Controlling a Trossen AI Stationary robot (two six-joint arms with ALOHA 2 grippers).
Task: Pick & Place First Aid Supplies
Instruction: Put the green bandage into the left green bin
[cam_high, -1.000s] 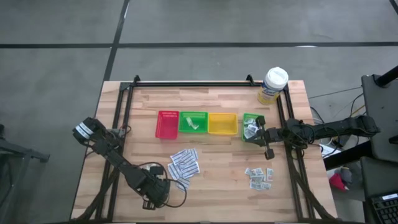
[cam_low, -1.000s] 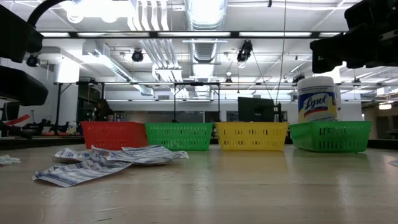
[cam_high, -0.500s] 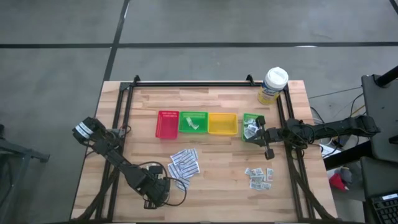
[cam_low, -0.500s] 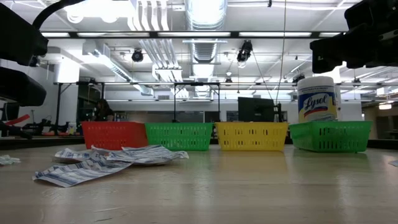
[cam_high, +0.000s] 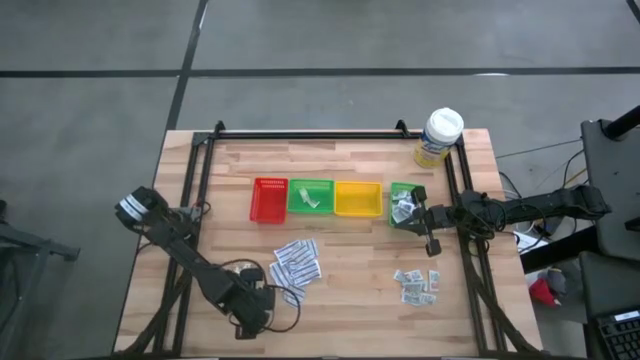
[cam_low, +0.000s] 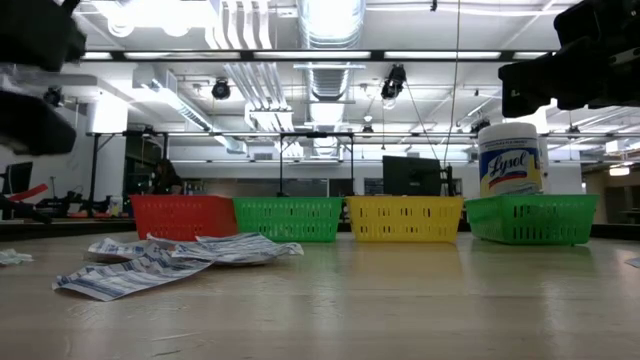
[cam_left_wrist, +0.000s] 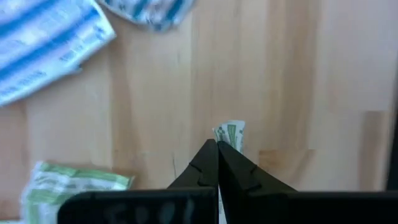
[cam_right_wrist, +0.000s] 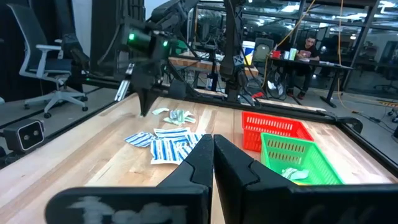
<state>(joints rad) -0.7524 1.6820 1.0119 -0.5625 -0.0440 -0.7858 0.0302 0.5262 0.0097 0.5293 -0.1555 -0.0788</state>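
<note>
Since a second ago the left gripper (cam_left_wrist: 217, 146) has drawn its fingers together, and they now pinch one pale green-white sachet (cam_left_wrist: 230, 134) by its edge above the bare wood near the bench's front-left corner; in the high view that gripper (cam_high: 250, 304) sits low by the front edge. Nothing else has shifted.

Just beside it lies another green-white sachet (cam_left_wrist: 71, 183), and a little farther in a loose heap of long white strips (cam_high: 297, 265) printed in blue spreads over the front-middle of the bench (cam_high: 350, 300); their print is too small to read. Toward the front-right corner a cluster of small grey-white squares (cam_high: 417, 286) lies flat.

Farther back, four trays stand in a row across the middle: the red tray (cam_high: 268, 200), a green tray (cam_high: 311, 197) with a pale packet inside, the yellow tray (cam_high: 357, 199), and a second green tray (cam_high: 404, 204) with packets in it. The right gripper (cam_high: 418, 215) hovers at that last tray, its fingers pressed together with nothing between them.

At the back-right corner stands a white-lidded tub (cam_low: 510, 158) whose label reads "Lysol".
</note>
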